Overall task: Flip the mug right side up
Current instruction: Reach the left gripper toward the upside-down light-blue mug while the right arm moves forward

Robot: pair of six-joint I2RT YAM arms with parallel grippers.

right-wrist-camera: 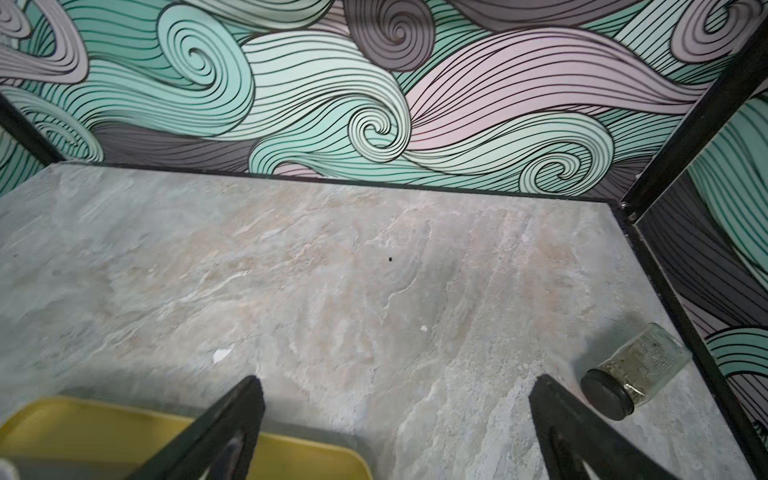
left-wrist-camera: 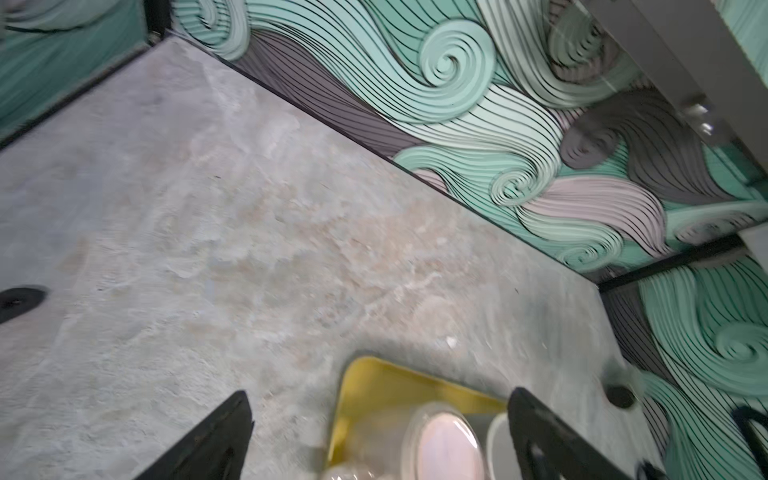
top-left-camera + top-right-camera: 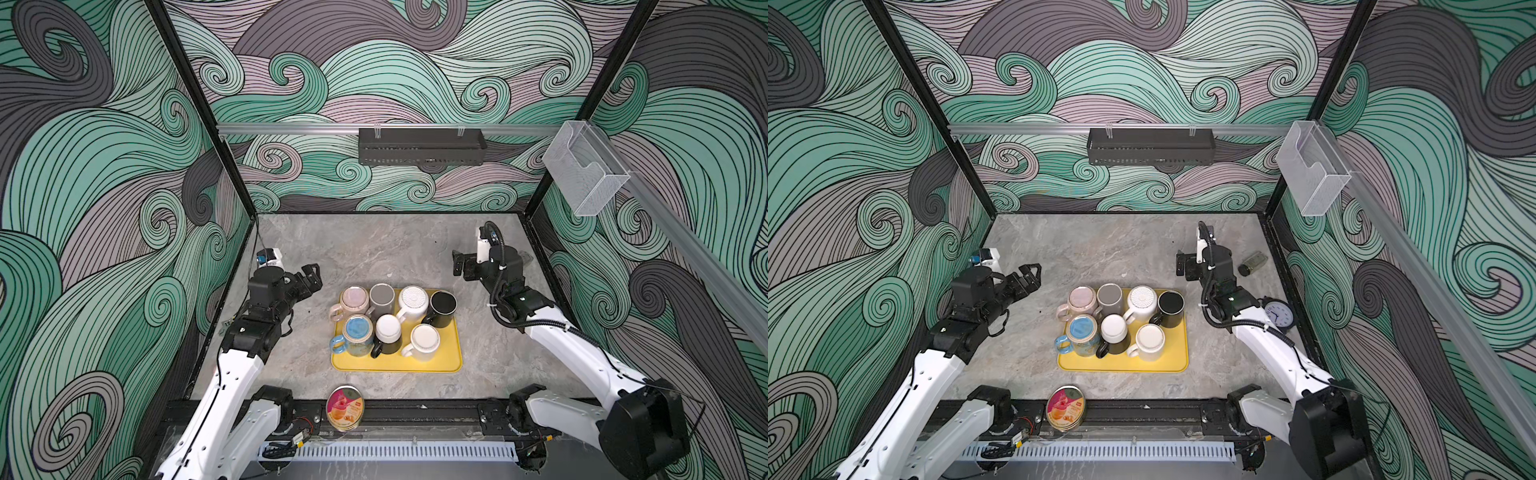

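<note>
- A yellow rectangular plastic tray (image 3: 415, 368) lies mid-table on the grey marbled tabletop (image 3: 374, 249), with 7 mugs packed on it in 2 rows.
- The far row, from the left in both top views, holds a pink ceramic mug (image 3: 354, 300), a grey ceramic mug (image 3: 382, 296), a white ribbed ceramic mug (image 3: 412, 300) and a black ceramic mug (image 3: 443, 305).
- The near row holds a blue-based patterned mug (image 3: 358, 330), a black mug with a white base (image 3: 387, 328) and a plain white mug (image 3: 424, 338).
- The pink, ribbed, blue-based, white-based and plain white mugs stand base up. The black ceramic mug shows its dark opening upward. For the grey one I cannot tell.
- The left gripper (image 3: 312, 275) hovers released and empty, jaws spread wide, just beyond the tray's far left corner. It is near the pink ceramic mug but clear of it.
- In the left wrist view the pink ceramic mug (image 2: 446, 444) shows between the 2 black fingers (image 2: 216, 440), not touching either.
- The right gripper (image 3: 458, 262) hangs released and empty past the tray's far right corner, apart from the black ceramic mug.
- A small glass jar with a black lid (image 3: 1253, 263) lies on its side near the right wall.
- A round blue clock (image 3: 1280, 313) sits beside the right arm.
- A round tin with a pink printed lid (image 3: 345, 408) rests at the table's near edge.
</note>
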